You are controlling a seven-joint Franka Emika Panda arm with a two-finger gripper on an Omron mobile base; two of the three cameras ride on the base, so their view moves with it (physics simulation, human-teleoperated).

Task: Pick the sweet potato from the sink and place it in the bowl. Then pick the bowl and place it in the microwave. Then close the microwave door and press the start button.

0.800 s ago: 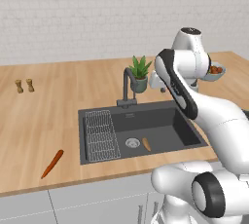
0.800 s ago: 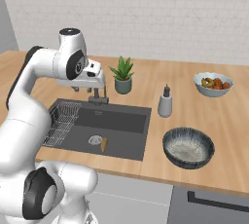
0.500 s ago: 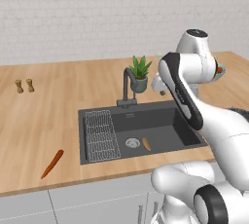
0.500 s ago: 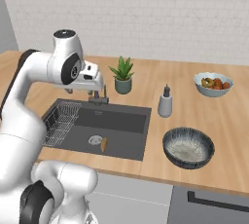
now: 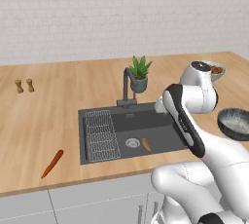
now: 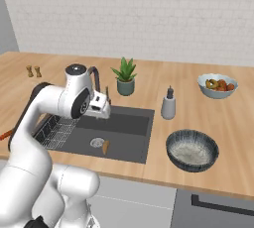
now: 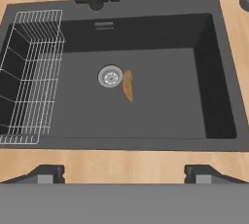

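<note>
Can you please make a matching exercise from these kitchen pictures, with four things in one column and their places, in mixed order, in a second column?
Things:
1. sweet potato
2. carrot
3. bowl
4. wire rack

Places:
A. on the wooden counter to the right of the sink, beside the soap bottle
B. on the sink floor, right beside the round drain
C. inside the sink, along its left side
D. on the wooden counter to the left of the sink

Pairs: 1-B, 2-D, 3-A, 4-C
</note>
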